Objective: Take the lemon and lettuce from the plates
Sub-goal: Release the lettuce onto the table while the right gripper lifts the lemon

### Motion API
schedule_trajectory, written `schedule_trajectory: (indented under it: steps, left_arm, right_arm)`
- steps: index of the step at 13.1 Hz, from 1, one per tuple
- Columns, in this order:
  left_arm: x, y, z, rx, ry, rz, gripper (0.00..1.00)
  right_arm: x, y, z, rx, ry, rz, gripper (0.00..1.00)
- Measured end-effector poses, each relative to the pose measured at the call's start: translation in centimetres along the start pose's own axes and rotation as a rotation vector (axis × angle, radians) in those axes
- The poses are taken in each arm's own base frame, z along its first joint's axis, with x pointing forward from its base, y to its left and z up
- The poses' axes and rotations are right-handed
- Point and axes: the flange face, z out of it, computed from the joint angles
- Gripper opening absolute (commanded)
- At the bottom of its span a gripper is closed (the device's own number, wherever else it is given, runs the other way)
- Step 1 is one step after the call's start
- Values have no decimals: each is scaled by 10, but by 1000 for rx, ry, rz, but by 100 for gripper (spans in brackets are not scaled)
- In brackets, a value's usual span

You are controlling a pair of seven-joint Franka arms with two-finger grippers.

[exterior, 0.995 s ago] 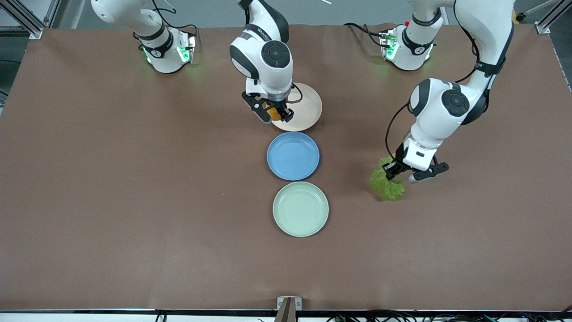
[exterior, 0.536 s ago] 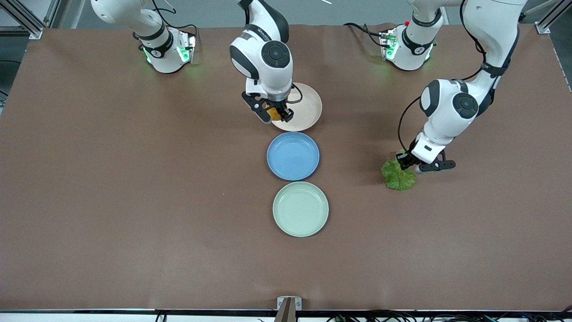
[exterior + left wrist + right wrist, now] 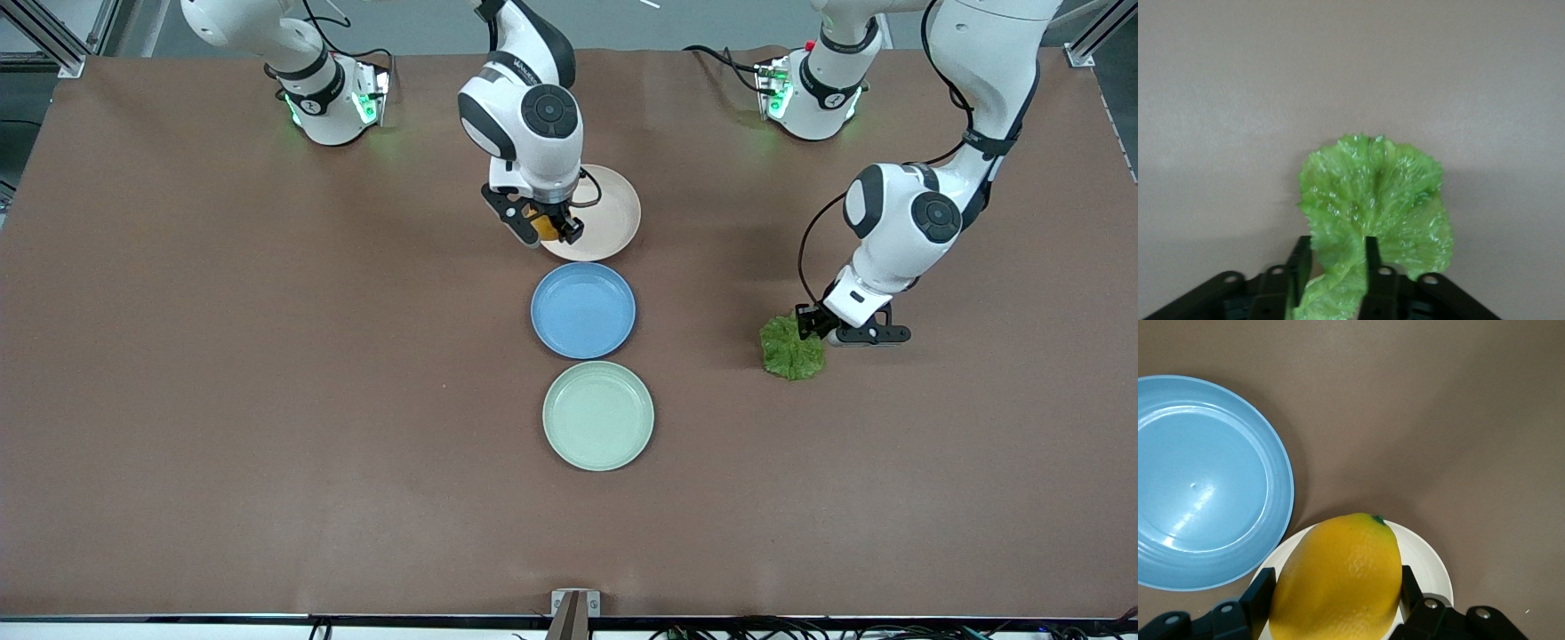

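My right gripper (image 3: 544,229) is shut on the yellow lemon (image 3: 545,224) at the edge of the beige-pink plate (image 3: 613,209). In the right wrist view the lemon (image 3: 1338,580) fills the space between the fingers of the gripper (image 3: 1336,577), with the plate's rim (image 3: 1431,563) under it. My left gripper (image 3: 813,325) is opening to let go of the green lettuce (image 3: 791,351), low over the bare table toward the left arm's end. In the left wrist view the leaf (image 3: 1378,193) runs out from between the fingers of the gripper (image 3: 1337,248). The mint green plate (image 3: 598,415) holds nothing.
A blue plate (image 3: 582,310) lies between the beige-pink and mint plates, and it also shows in the right wrist view (image 3: 1205,480). Brown table surface (image 3: 267,400) spreads around the row of plates.
My left gripper has carried the lettuce toward the left arm's end of the table and lower, down to the surface. The right gripper with the lemon has not moved.
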Motion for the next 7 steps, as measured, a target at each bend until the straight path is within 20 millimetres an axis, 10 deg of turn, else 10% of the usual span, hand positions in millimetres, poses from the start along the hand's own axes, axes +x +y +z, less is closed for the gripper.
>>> schedule_trajectory:
  steps: [3,5,7]
  left_arm:
    - [22,8,-35,3,-78,10,100]
    - [43,9,-90,11,-171,7,100]
    - [59,2,-163,18,-205,1,100]
  right_arm:
    - [23,-1,-8,-1,-19,-110,0]
    - [74,-2,-22,12,-38,-148,0]
    - [82,1,-21,8,-41,-155,0]
